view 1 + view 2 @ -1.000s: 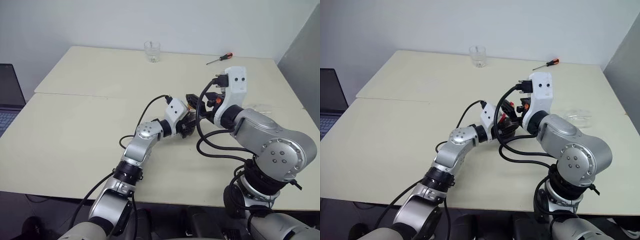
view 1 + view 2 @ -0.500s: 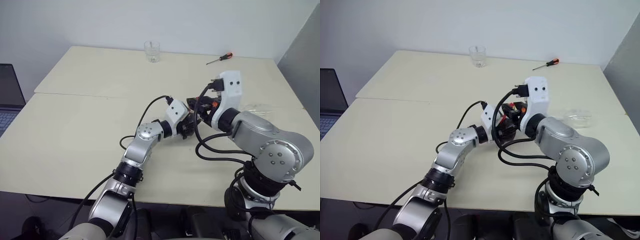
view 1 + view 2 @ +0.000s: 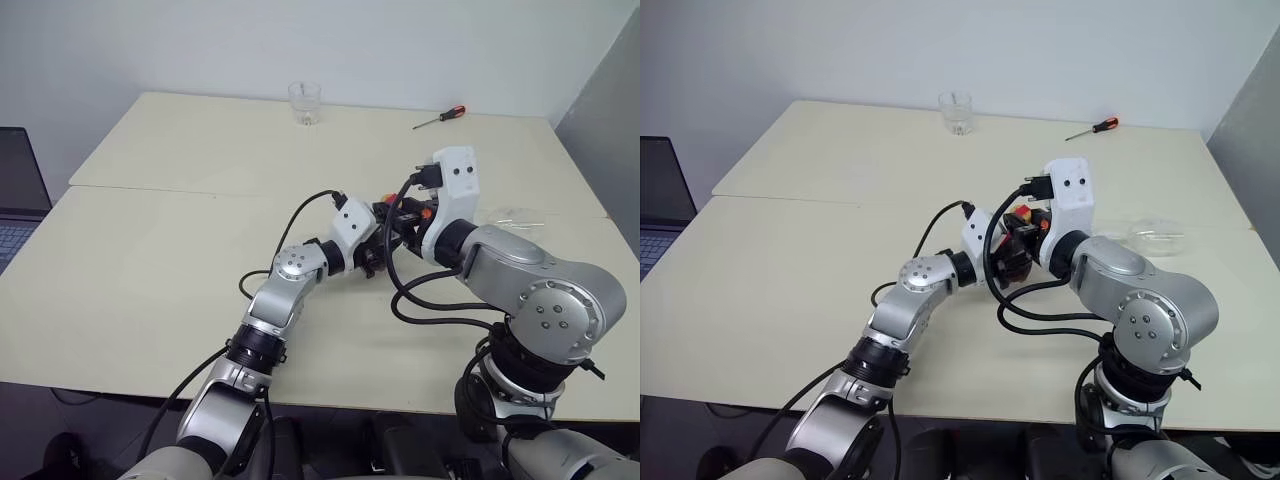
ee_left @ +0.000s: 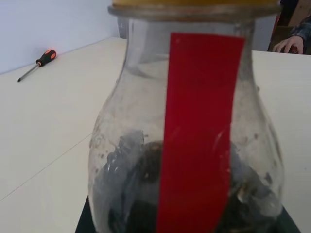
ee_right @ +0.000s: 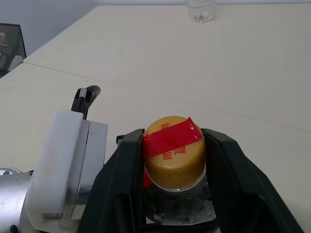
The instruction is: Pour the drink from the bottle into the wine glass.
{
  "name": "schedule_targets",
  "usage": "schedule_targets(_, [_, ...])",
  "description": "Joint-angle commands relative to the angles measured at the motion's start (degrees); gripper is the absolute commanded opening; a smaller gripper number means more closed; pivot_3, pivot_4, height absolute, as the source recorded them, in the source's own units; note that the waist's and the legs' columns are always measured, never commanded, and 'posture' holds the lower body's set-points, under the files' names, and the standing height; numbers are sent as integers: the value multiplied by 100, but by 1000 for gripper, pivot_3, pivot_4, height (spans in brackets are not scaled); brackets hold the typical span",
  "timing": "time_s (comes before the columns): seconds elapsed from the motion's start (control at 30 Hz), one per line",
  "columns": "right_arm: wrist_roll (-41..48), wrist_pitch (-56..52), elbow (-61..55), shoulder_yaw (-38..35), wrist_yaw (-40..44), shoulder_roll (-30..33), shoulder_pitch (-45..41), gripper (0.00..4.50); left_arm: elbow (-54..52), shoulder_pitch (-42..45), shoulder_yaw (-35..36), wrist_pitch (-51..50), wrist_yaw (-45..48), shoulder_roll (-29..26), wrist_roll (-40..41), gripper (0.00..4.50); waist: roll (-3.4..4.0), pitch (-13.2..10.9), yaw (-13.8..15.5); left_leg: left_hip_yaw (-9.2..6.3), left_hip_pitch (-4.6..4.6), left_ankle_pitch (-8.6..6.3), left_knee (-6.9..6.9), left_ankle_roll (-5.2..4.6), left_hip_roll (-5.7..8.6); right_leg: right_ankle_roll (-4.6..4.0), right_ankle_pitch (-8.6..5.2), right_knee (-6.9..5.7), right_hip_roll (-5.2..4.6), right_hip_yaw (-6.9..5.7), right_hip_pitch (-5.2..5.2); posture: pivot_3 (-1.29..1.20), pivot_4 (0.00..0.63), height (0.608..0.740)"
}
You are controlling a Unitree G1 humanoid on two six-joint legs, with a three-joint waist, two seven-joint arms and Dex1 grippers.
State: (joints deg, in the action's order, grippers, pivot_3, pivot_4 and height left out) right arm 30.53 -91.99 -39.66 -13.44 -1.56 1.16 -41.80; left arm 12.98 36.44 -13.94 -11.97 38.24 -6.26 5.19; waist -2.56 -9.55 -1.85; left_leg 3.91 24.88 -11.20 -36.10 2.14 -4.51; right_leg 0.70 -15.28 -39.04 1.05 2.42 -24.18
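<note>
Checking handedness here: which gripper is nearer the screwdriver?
Right. The right gripper sits at the bottle's cap, closer to the screwdriver; the left gripper holds the bottle's body, farther away.

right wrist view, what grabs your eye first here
A small clear plastic bottle with a yellow cap crossed by red tape stands between the right gripper's two black fingers, which flank the cap. The left gripper holds the bottle's body mid-table. Far off at the table's back edge stands a short clear tumbler.

Both eye views look down from the head over the table (image 3: 150,250). The wrist views sit close — each faces the bottle (image 4: 187,145) between its own fingers.
</note>
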Motion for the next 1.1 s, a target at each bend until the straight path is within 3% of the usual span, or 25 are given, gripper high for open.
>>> schedule_targets(0.03, [126,-51,-95,-137,77,61,-144,1471,-321,47,50,142,-31,76,77,1425,0,0,0,-1,0,0,0,0,0,0,0,0,0,-1,0,0,150,740])
schedule_targets(0.17, [193,-50,-27,-299,400,420,-250,1471,-278,44,60,135,-23,76,91,1423,0,0,0,-2,0,0,0,0,0,1,-1,0,0,-2,0,0,150,740])
schedule_targets(0.3, [495,448,304,-189,1322,1404,-314,1470,-286,39,29,82,54,106,137,1413,4,-3,3,-2,1,0,-1,-1,6,2,-1,4,-3,-2,3,0,150,740])
schedule_targets(0.43, [591,1870,1299,489,3084,2725,-171,1460,-304,55,6,47,145,124,181,1366,13,-9,0,-3,1,0,1,-3,8,5,-3,7,-2,-1,4,0,150,740])
schedule_targets(0.53, [547,2743,1909,873,3975,3196,-198,1454,-334,50,8,10,185,128,207,1315,16,-11,-8,0,0,0,2,-4,12,18,-10,7,1,-2,4,0,150,740])
schedule_targets(0.6, [379,3612,2410,1356,5016,3553,-259,1454,-414,8,-18,-55,228,131,242,1312,21,-14,-12,-3,-1,-1,1,-5,11,18,-11,6,8,1,3,0,150,740])
schedule_targets(0.73, [168,4518,3133,1915,6271,3856,-420,1407,-542,-61,-81,-154,282,148,273,1295,26,-17,-7,-6,-2,-1,1,-5,11,18,-11,6,12,0,4,0,150,740])
schedule_targets(0.87, [-79,5189,3827,1925,6650,3784,-582,1291,-574,-71,-69,-207,334,178,292,1294,27,-18,3,-5,-2,0,-1,-5,10,18,-10,4,12,0,4,0,150,740])
schedule_targets(1.1, [477,4565,3250,1235,6429,3946,-316,1291,-474,-29,-22,-213,397,191,317,1293,30,-19,23,-10,-1,0,-1,-4,10,-3,1,5,4,1,4,0,150,740])
